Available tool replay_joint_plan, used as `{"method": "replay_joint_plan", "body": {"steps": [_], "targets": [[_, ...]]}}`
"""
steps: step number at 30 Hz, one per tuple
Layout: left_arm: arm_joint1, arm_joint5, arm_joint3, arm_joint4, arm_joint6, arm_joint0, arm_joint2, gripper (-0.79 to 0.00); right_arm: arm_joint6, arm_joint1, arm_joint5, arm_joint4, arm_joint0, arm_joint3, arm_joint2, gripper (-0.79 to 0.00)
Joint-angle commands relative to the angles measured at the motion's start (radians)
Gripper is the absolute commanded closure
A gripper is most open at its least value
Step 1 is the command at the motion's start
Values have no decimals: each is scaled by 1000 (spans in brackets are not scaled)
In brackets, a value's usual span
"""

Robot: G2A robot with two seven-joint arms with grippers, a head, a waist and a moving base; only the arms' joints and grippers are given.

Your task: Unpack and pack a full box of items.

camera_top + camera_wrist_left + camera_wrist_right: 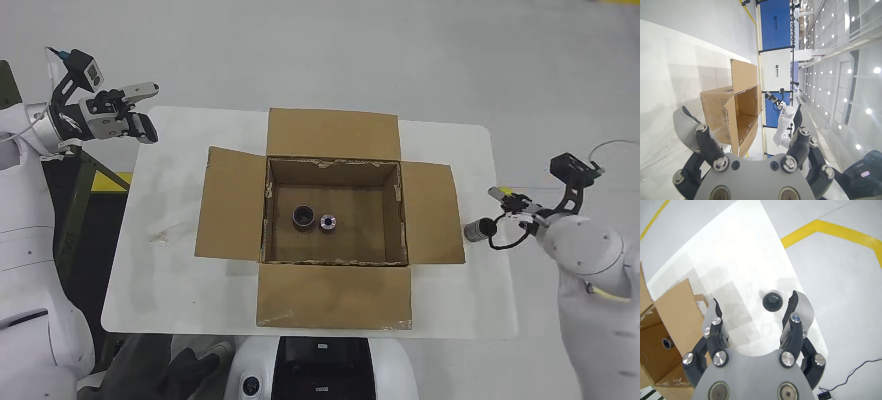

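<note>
An open cardboard box (335, 290) stands mid-table with all flaps folded out. On its floor lie a dark cylinder (302, 216) and a small silver part (327, 222). Another dark, silver-rimmed cylinder (478, 231) lies on the table just off the box's right flap. My right gripper (500, 212) is just beside it, open; in the right wrist view this cylinder (772, 302) sits near one fingertip of the open right gripper (755, 298). My left gripper (148, 110) is open and holds nothing at the table's far left corner. From there the left gripper (742, 108) faces the box (715, 106).
The white table (150, 290) has bare room left and right of the box. A thin clear scrap (165, 235) lies left of the box. The table's right edge is close behind the lone cylinder. The box (677, 313) and one cylinder inside (666, 344) show beside the right gripper.
</note>
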Motion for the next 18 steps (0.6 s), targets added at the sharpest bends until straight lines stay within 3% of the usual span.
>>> {"method": "replay_joint_plan", "body": {"steps": [1, 10, 18], "targets": [[0, 0, 0, 0, 0, 0, 0, -785, 7, 1, -15, -8, -1, -43, -9, -696], [0, 0, 0, 0, 0, 0, 0, -785, 98, 9, -160, -21, 70, -159, -97, -702], [0, 0, 0, 0, 0, 0, 0, -785, 153, 8, -290, -2, 148, -225, -242, -720]]}}
